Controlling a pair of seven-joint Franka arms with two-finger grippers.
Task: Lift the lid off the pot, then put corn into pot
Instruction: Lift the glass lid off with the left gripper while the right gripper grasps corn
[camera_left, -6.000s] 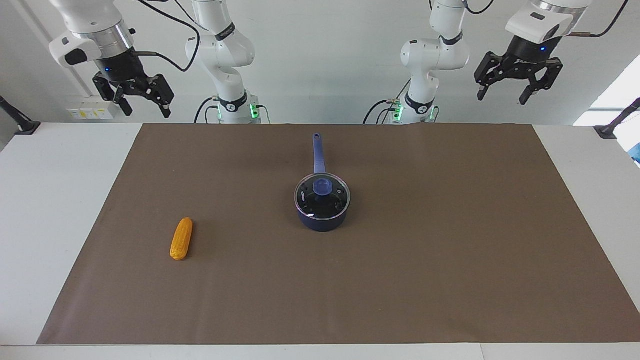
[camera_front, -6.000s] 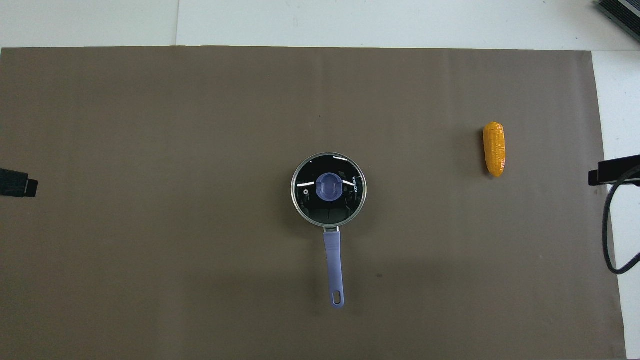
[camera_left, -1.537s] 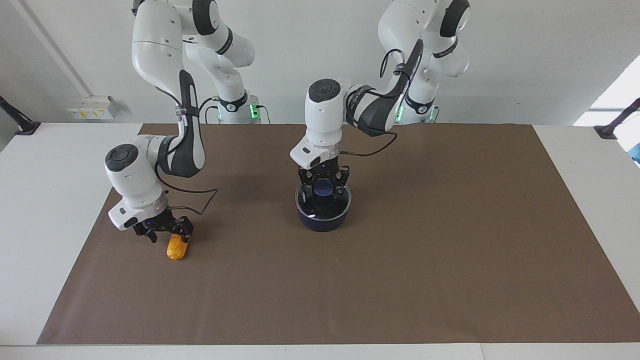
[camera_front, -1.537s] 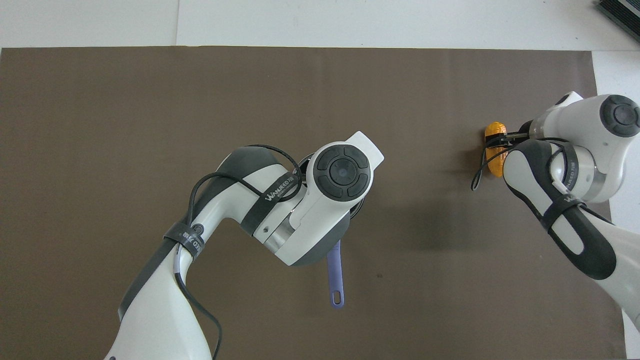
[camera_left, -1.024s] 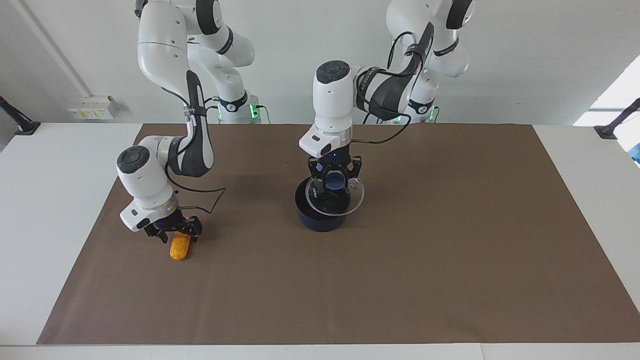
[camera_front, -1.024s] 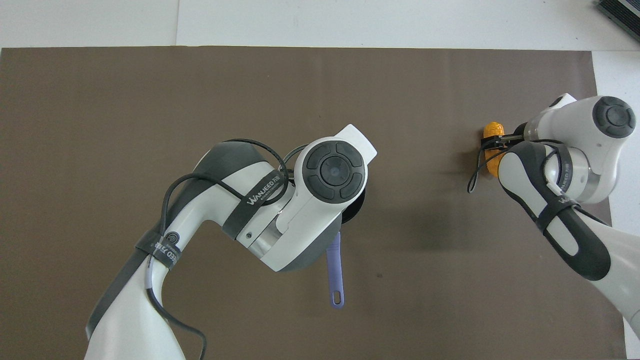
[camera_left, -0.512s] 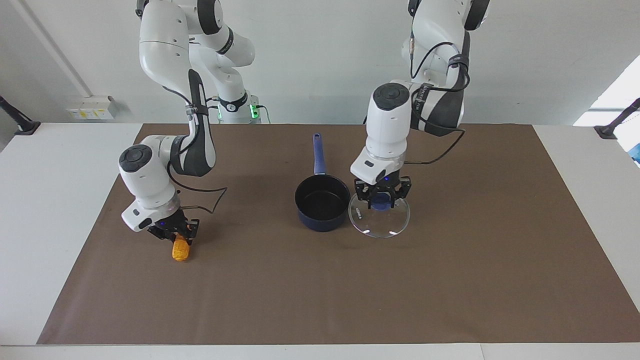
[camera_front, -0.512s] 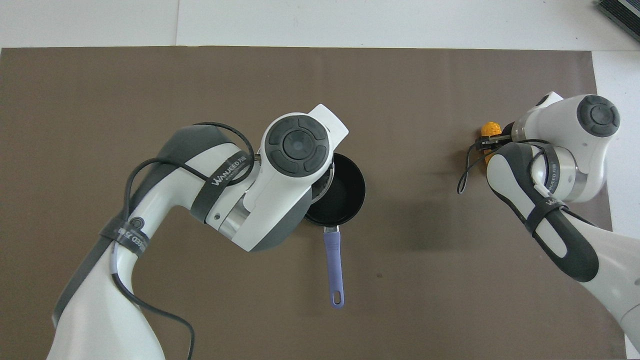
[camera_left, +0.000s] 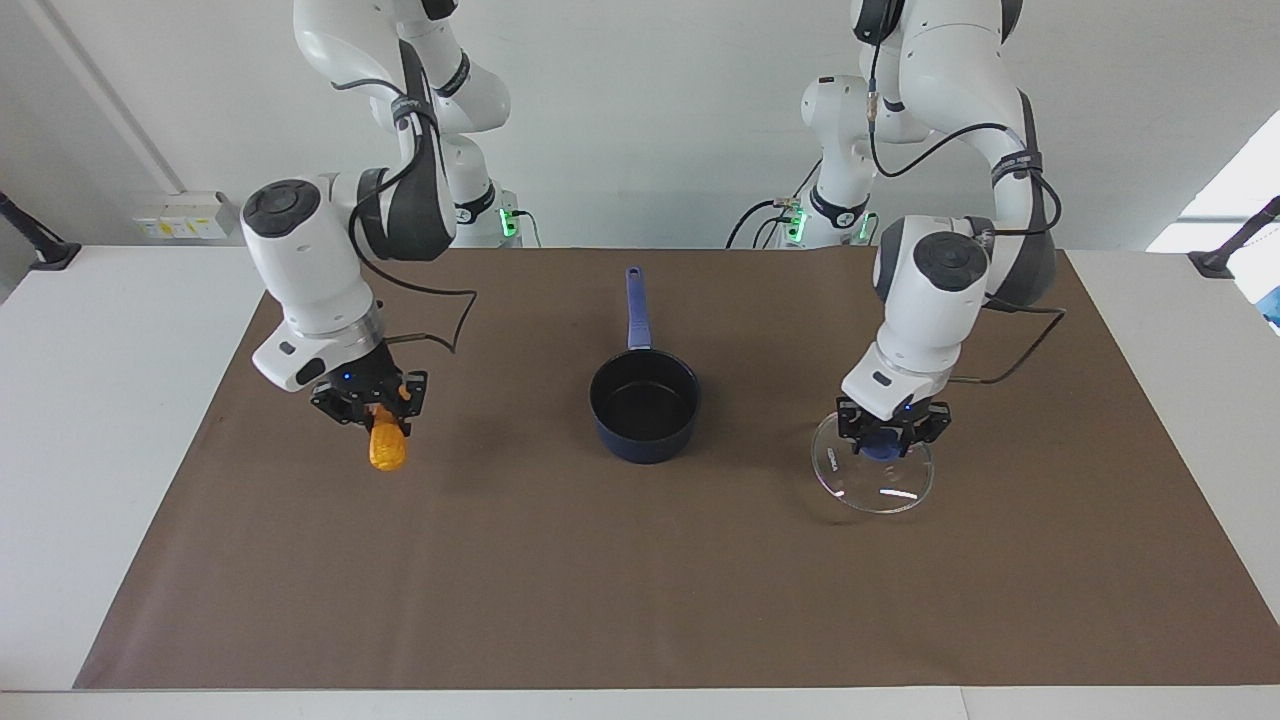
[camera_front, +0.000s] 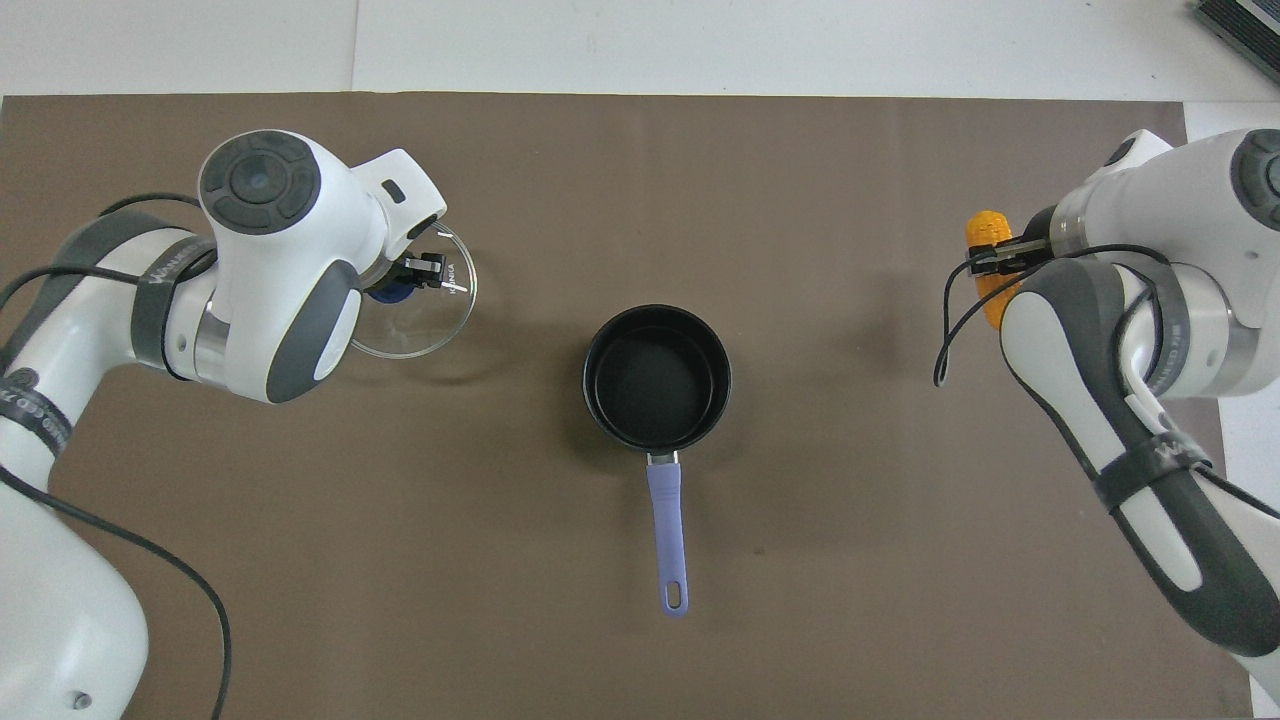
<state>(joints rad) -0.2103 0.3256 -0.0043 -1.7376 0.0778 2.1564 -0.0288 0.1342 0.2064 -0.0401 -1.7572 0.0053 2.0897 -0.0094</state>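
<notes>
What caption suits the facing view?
Left gripper holds the lid, right gripper lifts the corn; pot open.

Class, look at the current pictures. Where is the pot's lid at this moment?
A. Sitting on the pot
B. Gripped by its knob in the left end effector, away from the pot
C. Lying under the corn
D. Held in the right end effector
B: the left end effector grips the blue knob of the lid toward the left arm's end of the mat, and the pot stands open.
</notes>
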